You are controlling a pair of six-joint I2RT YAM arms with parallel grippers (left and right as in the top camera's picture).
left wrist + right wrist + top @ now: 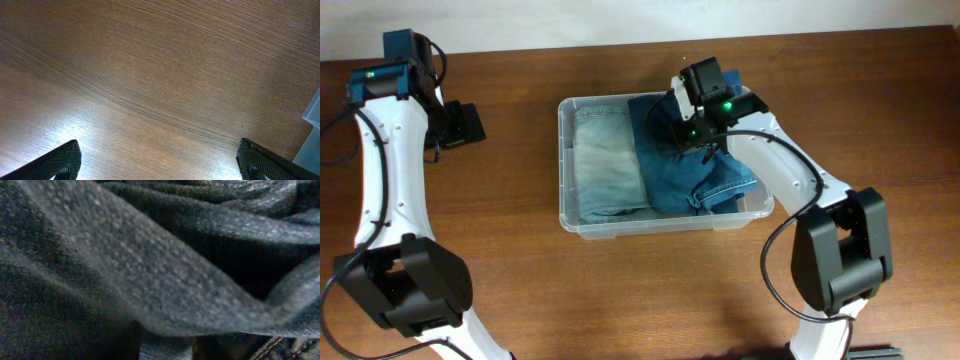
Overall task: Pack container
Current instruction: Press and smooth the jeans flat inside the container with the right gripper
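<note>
The container (660, 228) is a clear plastic bin in the middle of the table; its corner shows at the right edge of the left wrist view (312, 135). Folded light blue jeans (605, 165) lie in its left half. Dark blue jeans (705, 180) lie rumpled in its right half. My right gripper (695, 135) is down in the bin's far right part on the dark jeans. In the right wrist view the dark jeans (125, 265) fill the frame and a fold sits between the fingers (167, 347). My left gripper (470, 125) is open and empty over bare table (159, 165).
The wooden table (520, 300) surrounds the bin. A pale wall runs along the far edge. The right arm's base (840, 250) stands at the front right, the left arm's base (410, 285) at the front left.
</note>
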